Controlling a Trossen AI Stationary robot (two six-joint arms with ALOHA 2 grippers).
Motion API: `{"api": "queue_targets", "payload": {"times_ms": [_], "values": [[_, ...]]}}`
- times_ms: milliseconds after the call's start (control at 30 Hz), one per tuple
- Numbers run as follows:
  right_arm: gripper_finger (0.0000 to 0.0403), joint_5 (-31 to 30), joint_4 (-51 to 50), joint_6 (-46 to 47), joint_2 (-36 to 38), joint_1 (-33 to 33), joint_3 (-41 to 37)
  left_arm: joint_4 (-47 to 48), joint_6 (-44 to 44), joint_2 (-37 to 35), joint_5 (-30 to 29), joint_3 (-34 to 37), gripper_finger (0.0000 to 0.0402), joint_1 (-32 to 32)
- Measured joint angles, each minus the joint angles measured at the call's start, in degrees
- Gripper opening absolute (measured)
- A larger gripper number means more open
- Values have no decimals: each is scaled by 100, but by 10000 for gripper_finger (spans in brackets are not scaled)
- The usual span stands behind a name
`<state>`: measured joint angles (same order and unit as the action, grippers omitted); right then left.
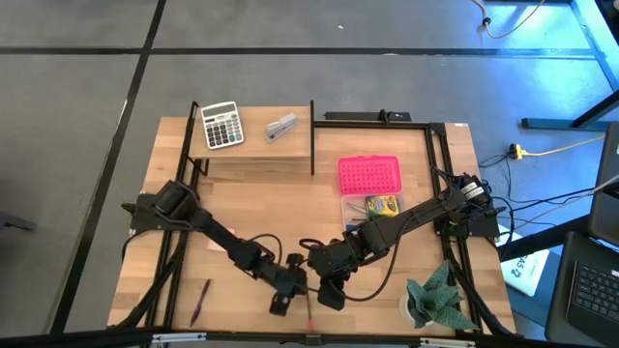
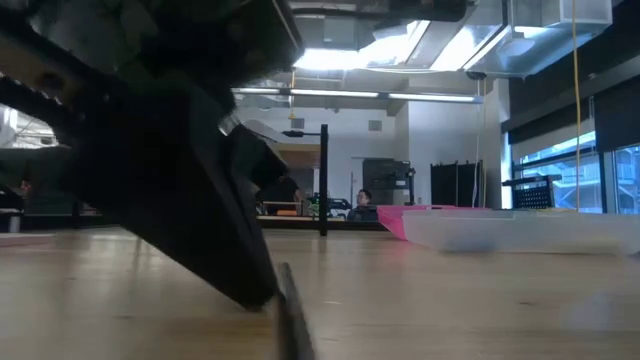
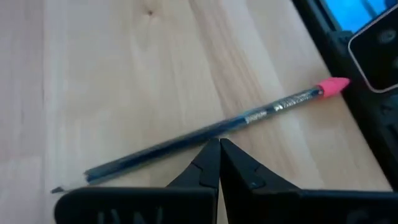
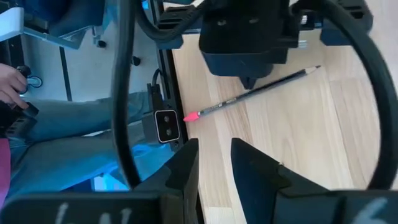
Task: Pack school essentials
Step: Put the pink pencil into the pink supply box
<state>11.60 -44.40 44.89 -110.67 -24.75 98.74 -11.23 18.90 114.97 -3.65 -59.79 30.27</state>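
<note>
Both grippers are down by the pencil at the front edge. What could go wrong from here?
1. The left gripper is shut, tips right at the dark pencil with the pink eraser; pressing down could roll it away rather than grasp it.
2. The pencil lies close to the wooden table's front edge, so a nudge might send it off.
3. The right gripper, empty, slightly open, faces the left one closely; the arms could collide.

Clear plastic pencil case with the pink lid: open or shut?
Open. The clear plastic pencil case shows supplies inside; its pink lid lies flipped back beside it.
</note>
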Motion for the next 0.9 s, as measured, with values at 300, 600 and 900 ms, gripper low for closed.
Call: {"api": "queue_targets", "payload": {"times_ms": [300, 600, 900], "values": [[96, 5, -86, 145, 0, 0, 0, -313, -197, 97, -120, -7, 0, -29], [96, -2, -90, 275, 0, 0, 0, -404, -295, 97, -285, -7, 0, -377], [96, -124, -103, 401, 83, -105, -2, 340, -254, -286, -270, -4, 0, -336]]}}
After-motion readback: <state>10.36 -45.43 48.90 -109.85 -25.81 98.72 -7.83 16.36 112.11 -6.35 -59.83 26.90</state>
